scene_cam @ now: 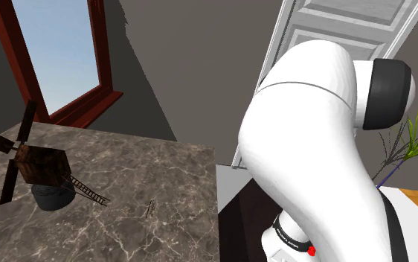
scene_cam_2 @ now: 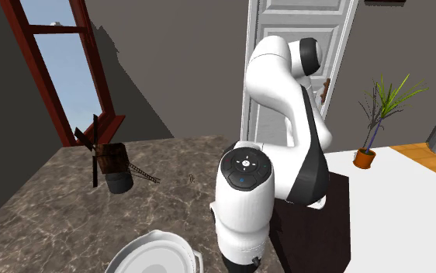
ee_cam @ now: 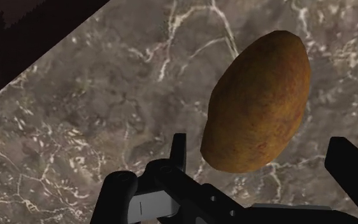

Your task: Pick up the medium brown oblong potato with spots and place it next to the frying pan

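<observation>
Dark veined marble forms the counter (scene_cam: 126, 231), which takes the lower left of the shoulder view. At that frame's upper left a window (scene_cam: 55, 45) in a red-brown frame shows blue sky. Below it, at mid-left, a dark windmill (scene_cam: 40, 167) model stands on the stone. Moving right, a white panelled door (scene_cam: 341, 30) rises at the upper middle, and the arm (scene_cam: 304, 141) bulks large in front of it. Its thick white link curves up from the lower right and ends in a dark joint near the upper right. The dark stand (scene_cam: 233, 219) sits at the foot of the arm, against the counter's edge, and a spiky green plant (scene_cam: 408, 145) shows at the far right. The second exterior view looks at the same corner from farther back and shows the whole fold of the arm. It climbs from the stand at lower right, bends over at the top centre before the door, then drops a white link with a round cap straight down to the bottom edge at centre. Left of that link, at the bottom edge, lies a white round pan (scene_cam_2: 150, 256), and the plant there stands in an orange pot at the right. The wrist view looks down on the marble, where the brown, faintly speckled potato (ee_cam: 257, 102) lies. It sits just ahead of the gripper (ee_cam: 259, 146), between the two black fingers (ee_cam: 179, 153), which stand wide apart and touch neither side of it.
</observation>
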### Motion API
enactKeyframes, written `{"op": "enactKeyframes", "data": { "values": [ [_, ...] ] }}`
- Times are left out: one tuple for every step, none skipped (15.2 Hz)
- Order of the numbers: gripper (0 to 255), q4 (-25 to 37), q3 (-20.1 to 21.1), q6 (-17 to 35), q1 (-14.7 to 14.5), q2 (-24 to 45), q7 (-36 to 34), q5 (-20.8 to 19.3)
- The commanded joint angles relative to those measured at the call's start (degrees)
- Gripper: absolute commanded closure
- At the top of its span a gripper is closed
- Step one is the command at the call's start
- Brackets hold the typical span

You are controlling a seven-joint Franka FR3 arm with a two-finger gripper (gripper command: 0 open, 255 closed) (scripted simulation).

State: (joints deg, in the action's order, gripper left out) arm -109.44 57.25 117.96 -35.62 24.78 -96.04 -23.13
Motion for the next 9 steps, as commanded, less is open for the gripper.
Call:
{"op": "enactKeyframes", "data": {
  "values": [
    [0,1.72,1.31,-2.72,0.69,-1.56,0.92,1.76],
    [0,2.58,1.8,-3.95,1.01,-2.2,1.38,2.47],
    [0,2.58,1.82,-3.95,1.01,-2.2,1.37,2.47],
    [0,2.58,1.82,-3.95,1.02,-2.2,1.38,2.47],
    [0,2.58,1.82,-3.95,1.02,-2.2,1.37,2.47],
    [0,2.58,1.82,-3.95,1.02,-2.2,1.37,2.47],
    [0,2.58,1.82,-3.95,1.01,-2.2,1.37,2.47],
    [0,2.58,1.82,-3.95,1.01,-2.2,1.37,2.47],
    [0,2.58,1.82,-3.95,1.01,-2.2,1.37,2.47]
  ]
}}
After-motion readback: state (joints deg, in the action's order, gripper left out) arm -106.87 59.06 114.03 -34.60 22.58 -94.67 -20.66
